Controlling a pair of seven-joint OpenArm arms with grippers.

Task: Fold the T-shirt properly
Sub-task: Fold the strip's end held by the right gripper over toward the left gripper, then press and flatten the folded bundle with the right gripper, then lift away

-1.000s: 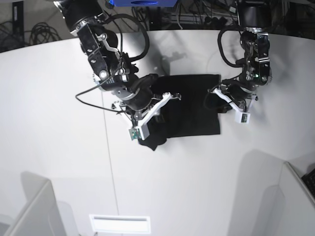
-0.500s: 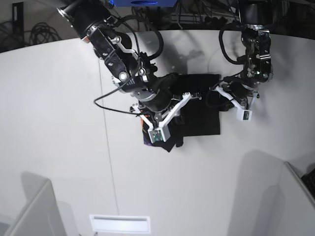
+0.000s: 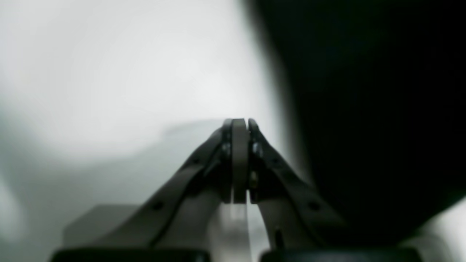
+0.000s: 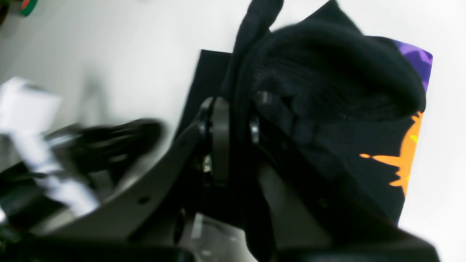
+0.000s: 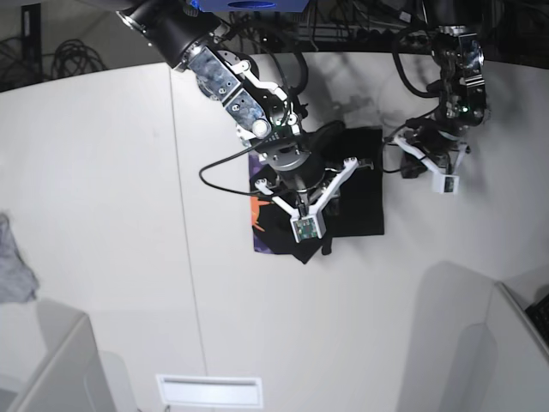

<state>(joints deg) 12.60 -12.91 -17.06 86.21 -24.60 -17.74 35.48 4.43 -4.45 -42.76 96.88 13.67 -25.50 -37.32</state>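
operator: no containers in my views. the t-shirt [image 5: 356,193] lies on the white counter [image 5: 103,215], partly folded into a dark block near the far middle of the base view. its printed side shows at the block's left edge: orange and purple patches face up there, and the right wrist view shows the same print [image 4: 409,153] on the cloth's outer face.

checker: long axis?

operator: i cannot tell it for certain. the visible block is close to square, and the right arm covers part of it.

checker: right jaws?

operator: the right gripper [image 4: 233,123] is nearly shut, pinching a thick bunch of black t-shirt fabric between its pads. the cloth rises in a hump above the jaws. in the base view this gripper [image 5: 307,225] sits over the block's near left part.

checker: left jaws?

operator: the left gripper [image 3: 240,125] has its jaws pressed together with nothing between them. it hovers over bare counter just beside the shirt's dark edge [image 3: 364,109]. in the base view it [image 5: 446,180] sits off the block's right side, apart from the cloth. a small grey cloth [image 5: 13,270] lies at the far left edge, well apart.
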